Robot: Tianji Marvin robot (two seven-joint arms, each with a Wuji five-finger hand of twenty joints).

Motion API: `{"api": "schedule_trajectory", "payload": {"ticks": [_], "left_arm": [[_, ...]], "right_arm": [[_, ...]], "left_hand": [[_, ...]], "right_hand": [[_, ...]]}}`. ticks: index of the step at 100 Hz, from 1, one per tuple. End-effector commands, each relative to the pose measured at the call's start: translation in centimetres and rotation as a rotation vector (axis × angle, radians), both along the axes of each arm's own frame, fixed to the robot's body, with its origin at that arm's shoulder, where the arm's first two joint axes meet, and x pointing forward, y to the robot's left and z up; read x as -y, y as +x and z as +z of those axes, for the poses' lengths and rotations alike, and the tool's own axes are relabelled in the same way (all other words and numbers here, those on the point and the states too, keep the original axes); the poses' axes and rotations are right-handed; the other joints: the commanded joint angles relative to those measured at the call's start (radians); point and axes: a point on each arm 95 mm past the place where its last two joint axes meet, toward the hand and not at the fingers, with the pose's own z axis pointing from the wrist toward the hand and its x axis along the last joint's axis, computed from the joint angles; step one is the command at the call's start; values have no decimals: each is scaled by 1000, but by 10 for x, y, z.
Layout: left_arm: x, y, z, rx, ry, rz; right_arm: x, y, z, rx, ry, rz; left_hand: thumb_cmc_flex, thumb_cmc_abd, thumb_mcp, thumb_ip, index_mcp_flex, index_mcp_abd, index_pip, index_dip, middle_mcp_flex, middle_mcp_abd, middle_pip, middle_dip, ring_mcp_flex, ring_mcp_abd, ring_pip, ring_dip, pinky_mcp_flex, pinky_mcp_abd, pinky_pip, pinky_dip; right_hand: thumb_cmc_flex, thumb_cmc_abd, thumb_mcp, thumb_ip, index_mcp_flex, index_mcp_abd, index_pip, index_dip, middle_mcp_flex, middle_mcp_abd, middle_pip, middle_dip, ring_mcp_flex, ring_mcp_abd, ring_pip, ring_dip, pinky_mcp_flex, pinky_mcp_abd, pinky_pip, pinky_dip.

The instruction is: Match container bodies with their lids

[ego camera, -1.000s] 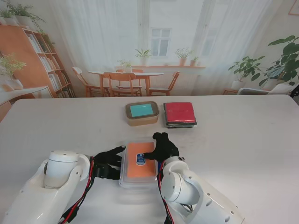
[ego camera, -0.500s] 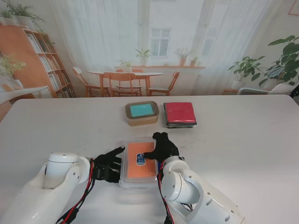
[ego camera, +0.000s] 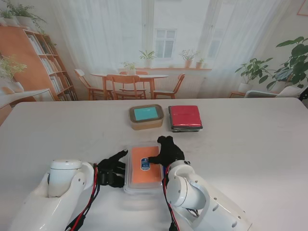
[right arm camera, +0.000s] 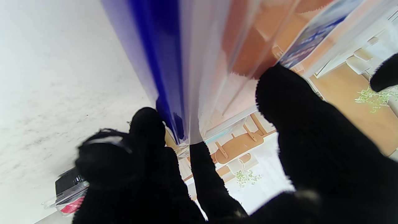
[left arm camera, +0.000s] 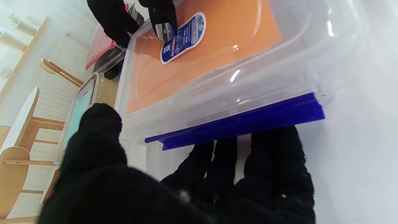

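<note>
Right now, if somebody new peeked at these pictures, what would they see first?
Probably the clear plastic box with the orange lid close to me, between two black-gloved hands: the left hand at its blue side clip and the right hand with fingers on the lid. Farther from me sit a brown box with a teal lid and, to its right, a red-lidded black box.

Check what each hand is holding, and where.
Only the right hand holds the clear container: left hand part open under its left blue latch, right hand over its right edge.
</note>
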Motion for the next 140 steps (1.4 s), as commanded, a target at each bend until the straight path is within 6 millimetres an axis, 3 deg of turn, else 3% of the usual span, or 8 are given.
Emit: {"api": "schedule_trajectory", "payload": {"ticks": [1, 37, 140], "left_arm": [[7, -11, -10, -76, -1, -28], [7, -11, -7, -71, -8, 0], [-7, -10, 3, 17, -58, 42]], "right_arm": [[0, -4, -11, -43, -6, 9], [0, -5, -11, -42, -4, 9], [-5, -4, -12, -35, -13, 32]], "left_hand": [[-1, -4, -15, 5, -13, -17, 31, 55, -4, -29, 35, 30, 23, -70, 4, 70, 18, -39, 34, 22], [22, -4, -10, 27, -26, -29, 41, 166, 9, -51, 107, 99, 49, -99, 81, 130, 43, -40, 89, 54], [34, -10, -8, 37, -11, -44, 51, 219, 31, -63, 112, 117, 66, -102, 91, 148, 54, -37, 102, 65]], "right_hand": [[52, 14, 24, 21, 81, 41, 33, 17, -3, 11, 15, -9, 52, 35, 69, -25, 26, -141, 70, 0], [53, 13, 23, 21, 81, 44, 33, 18, -1, 13, 23, -22, 53, 34, 70, -25, 26, -141, 70, 0], [64, 6, 38, 22, 77, 47, 36, 21, -4, 16, 31, -42, 59, 29, 73, -27, 36, -150, 66, 3]]}}
